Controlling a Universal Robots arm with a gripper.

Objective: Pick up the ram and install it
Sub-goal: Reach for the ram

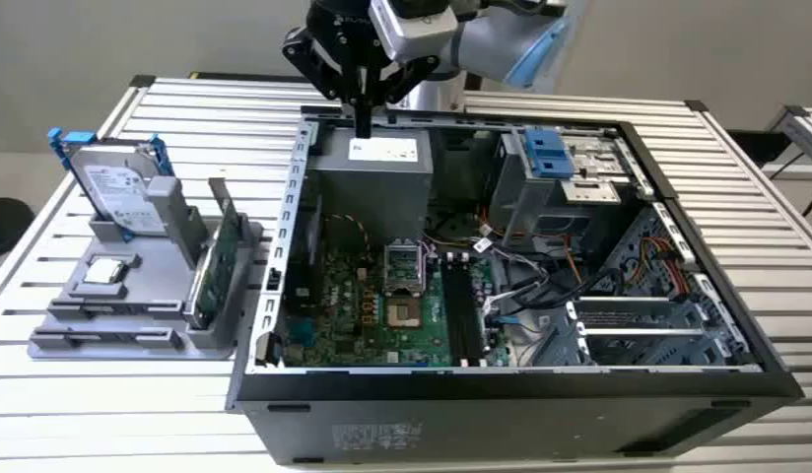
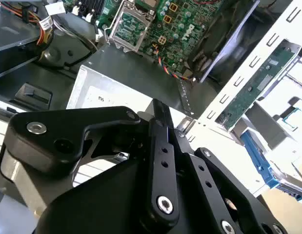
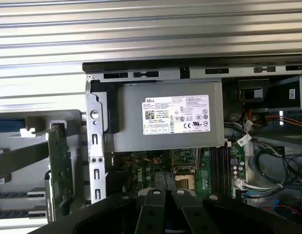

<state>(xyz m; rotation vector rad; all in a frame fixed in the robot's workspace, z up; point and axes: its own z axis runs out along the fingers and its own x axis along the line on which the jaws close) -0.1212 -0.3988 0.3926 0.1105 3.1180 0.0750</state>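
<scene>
One gripper (image 1: 364, 130), jaws narrow, hold on the ram undeterminable, hangs top-centre above the power supply (image 1: 375, 187), presumably clearing the case (image 1: 511, 419).

Black tool (image 1: 364, 123); green motherboard (image 1: 347, 301); grey power supply (image 1: 373, 192); blue drive rails (image 1: 60, 141).

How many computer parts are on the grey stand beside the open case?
3. A hard drive with blue rails stands at the back, a square silver chip lies flat in front, a green circuit card stands upright nearest the case. Others may be hidden.
</scene>
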